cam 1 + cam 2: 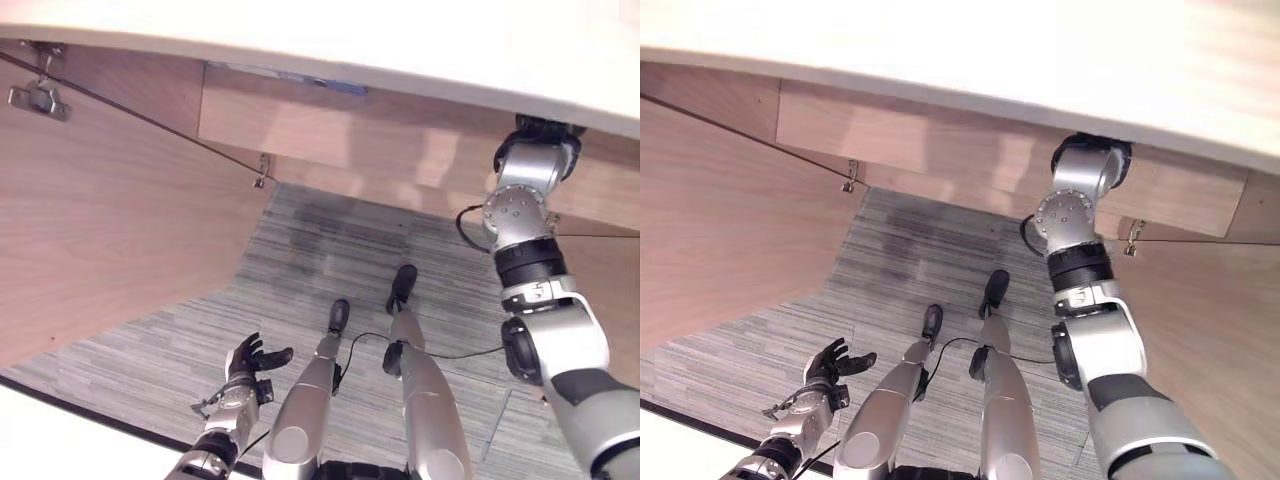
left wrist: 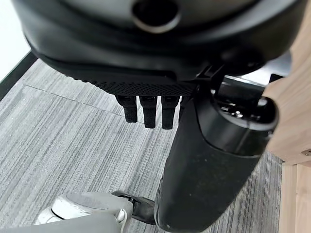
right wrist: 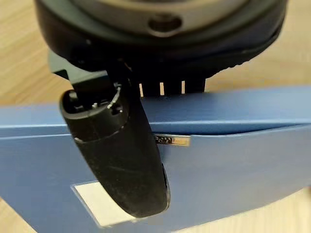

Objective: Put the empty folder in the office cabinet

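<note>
Gripping blue folder (image 3: 233, 145), right hand (image 3: 121, 160) inside wooden cabinet (image 1: 110, 230); grey carpet (image 1: 300, 270).

Both eye views look steeply down from the head, sharing the striped carpet (image 1: 300, 250) at centre and the wooden cabinet (image 1: 110, 240) along the left. Each wrist view looks along its own hand from very close: the left toward that carpet, the right at a blue folder (image 3: 233, 160) across the lower frame.

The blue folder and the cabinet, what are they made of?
The folder looks like smooth blue plastic or coated card, with a soft sheen and a white label. The cabinet looks like light wood or wood-look board, showing fine grain lines and a matte face.
</note>
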Motion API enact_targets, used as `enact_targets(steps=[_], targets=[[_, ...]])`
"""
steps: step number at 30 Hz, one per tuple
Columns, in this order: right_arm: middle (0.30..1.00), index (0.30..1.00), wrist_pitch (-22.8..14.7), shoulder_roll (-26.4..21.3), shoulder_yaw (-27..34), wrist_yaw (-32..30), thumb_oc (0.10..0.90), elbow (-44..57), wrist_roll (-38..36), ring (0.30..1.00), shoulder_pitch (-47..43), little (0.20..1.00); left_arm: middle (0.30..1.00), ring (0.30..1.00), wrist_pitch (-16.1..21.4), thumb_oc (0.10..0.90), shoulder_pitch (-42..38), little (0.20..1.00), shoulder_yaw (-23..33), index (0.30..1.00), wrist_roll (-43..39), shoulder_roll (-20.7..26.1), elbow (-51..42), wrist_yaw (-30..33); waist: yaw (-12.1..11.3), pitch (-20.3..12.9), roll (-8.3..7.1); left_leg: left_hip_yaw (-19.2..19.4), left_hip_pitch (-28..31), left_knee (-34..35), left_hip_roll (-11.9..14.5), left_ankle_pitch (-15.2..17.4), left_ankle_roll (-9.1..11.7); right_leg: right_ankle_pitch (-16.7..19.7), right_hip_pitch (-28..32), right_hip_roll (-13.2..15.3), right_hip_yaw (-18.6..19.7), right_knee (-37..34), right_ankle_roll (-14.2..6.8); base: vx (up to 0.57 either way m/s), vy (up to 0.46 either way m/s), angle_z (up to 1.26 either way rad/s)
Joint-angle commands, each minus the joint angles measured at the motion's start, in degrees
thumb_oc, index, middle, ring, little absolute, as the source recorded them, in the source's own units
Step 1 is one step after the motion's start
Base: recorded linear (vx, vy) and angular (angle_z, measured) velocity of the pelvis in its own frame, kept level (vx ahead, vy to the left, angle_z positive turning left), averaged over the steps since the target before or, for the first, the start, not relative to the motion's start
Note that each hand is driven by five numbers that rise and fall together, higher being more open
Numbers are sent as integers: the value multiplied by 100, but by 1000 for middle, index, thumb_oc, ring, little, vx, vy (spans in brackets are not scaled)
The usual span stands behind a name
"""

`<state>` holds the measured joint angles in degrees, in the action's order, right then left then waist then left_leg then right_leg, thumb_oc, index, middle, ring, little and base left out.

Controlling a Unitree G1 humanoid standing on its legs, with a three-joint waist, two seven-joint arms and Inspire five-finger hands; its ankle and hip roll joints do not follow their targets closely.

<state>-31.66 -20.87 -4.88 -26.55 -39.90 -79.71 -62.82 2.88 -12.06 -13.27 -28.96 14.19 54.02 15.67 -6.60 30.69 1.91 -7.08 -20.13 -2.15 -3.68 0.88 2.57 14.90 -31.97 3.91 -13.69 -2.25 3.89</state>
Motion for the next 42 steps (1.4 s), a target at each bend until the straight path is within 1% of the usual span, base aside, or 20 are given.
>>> enact_targets(steps=[1,3,4,7,8,9,10,11,12,13,15,16,17,18,19,28,30,31,36,42], targets=[[900,900,91,-516,-120,364,800,584,476,900,-465,900,900,900,44,800,505,900,-46,900,-88,600,-58,141,16,-94,205,-133,27,367,229,-134,-54,-1073,98,43,388,563,-810,8,-31,-1],[900,900,96,-521,-125,341,800,468,450,900,-499,900,900,900,27,800,539,900,-55,900,-91,601,-90,157,13,-94,207,-150,28,402,221,-168,-55,-1053,95,50,383,547,-812,-41,1,0],[900,900,81,-438,-49,282,800,396,410,900,-446,900,900,900,6,800,553,900,-77,900,-102,600,-85,177,25,-90,201,-144,-10,446,180,-275,-61,-930,44,75,324,527,-782,-85,0,-2],[900,900,91,-297,14,133,800,420,459,900,-357,900,900,900,-36,800,533,900,-69,900,-113,578,-94,210,38,-94,228,-164,75,510,210,-204,-58,-1043,105,27,387,495,-819,41,-8,1],[900,900,117,-273,8,93,800,421,486,900,-324,900,900,900,-44,800,524,900,-66,900,-120,566,-102,217,43,-94,234,-157,74,513,206,-204,-59,-1038,104,28,386,490,-821,-82,14,1],[900,900,135,-247,15,62,800,430,516,900,-274,900,900,900,-46,800,532,900,-83,900,-122,553,-103,230,52,-90,226,-125,4,493,167,-290,-66,-917,39,66,330,494,-785,-88,17,1],[900,900,141,-221,38,24,800,448,536,900,-218,900,900,900,-55,800,532,900,-96,900,-117,542,-118,233,62,-90,235,-122,3,492,166,-285,-67,-916,33,68,332,495,-784,0,0,0],[900,900,155,-200,41,-13,800,437,574,900,-170,900,900,900,-57,800,529,900,-97,900,-118,530,-131,235,68,-94,253,-140,69,497,196,-188,-65,-1034,97,31,394,493,-817,0,0,0],[900,900,213,-185,32,-30,800,340,584,900,-62,900,900,900,-64,800,538,900,-114,900,-131,508,-142,239,80,-90,245,-98,-3,467,159,-268,-73,-914,35,77,336,500,-782,0,0,0],[900,900,253,-191,33,-39,800,281,602,900,-20,900,900,900,-74,800,544,900,-119,900,-123,504,-145,242,83,-90,245,-94,-5,451,156,-259,-78,-913,41,77,340,504,-781,-96,26,1],[900,900,415,-203,37,-87,800,2,615,900,125,900,900,900,-97,800,534,900,-121,900,-105,492,-109,230,105,-90,225,-71,-21,421,145,-248,-85,-896,48,92,335,495,-781,-16,3,0],[900,900,648,-193,14,-103,800,-294,611,900,235,900,900,900,-129,800,518,900,-101,900,-57,490,-50,213,124,-90,204,-56,-24,395,138,-230,-94,-887,71,94,343,485,-775,0,0,0],[900,900,648,-194,14,-101,800,-296,609,900,235,900,900,900,-129,800,518,900,-100,900,-57,490,-50,213,123,-90,204,-55,-24,394,138,-230,-94,-887,71,94,343,484,-775,-33,3,2],[900,900,866,-156,-14,-38,800,-462,607,900,367,900,900,900,-143,800,504,900,-83,900,-34,494,-23,194,137,-90,183,-35,-18,376,136,-216,-98,-885,87,101,344,486,-770,0,0,0],[900,900,869,-160,-14,-24,800,-474,597,900,363,900,900,900,-142,800,504,900,-83,900,-34,494,-22,193,135,-90,182,-33,-17,374,136,-215,-99,-885,87,101,345,486,-771,0,0,0],[900,900,1820,-373,-497,563,800,-1379,723,900,581,900,900,900,-132,800,550,900,11,900,-59,556,66,60,87,-90,100,-21,30,371,93,-186,-167,-844,87,126,403,531,-784,-20,5,-2],[900,900,1899,-389,-551,634,800,-1448,741,900,591,900,900,900,-134,800,555,900,30,900,-63,563,72,33,82,-90,95,-5,46,377,98,-185,-172,-843,95,125,401,532,-786,0,0,0],[900,900,2029,-430,-630,728,800,-1562,810,900,607,900,900,900,-131,800,551,900,46,900,-72,576,114,7,83,-90,90,20,47,359,91,-177,-174,-835,105,127,406,527,-788,0,0,0],[900,900,2084,-464,-693,960,800,-1509,765,900,694,900,900,900,-144,800,508,900,79,900,-89,574,240,-78,106,-90,59,46,27,302,87,-166,-171,-828,138,132,423,521,-785,0,0,0],[900,900,1873,-352,-578,1145,800,-1244,438,900,768,900,900,900,-162,800,530,900,94,900,-90,533,230,-111,104,-90,70,66,65,316,76,-165,-179,-843,176,135,421,518,-789,3,0,-1]])
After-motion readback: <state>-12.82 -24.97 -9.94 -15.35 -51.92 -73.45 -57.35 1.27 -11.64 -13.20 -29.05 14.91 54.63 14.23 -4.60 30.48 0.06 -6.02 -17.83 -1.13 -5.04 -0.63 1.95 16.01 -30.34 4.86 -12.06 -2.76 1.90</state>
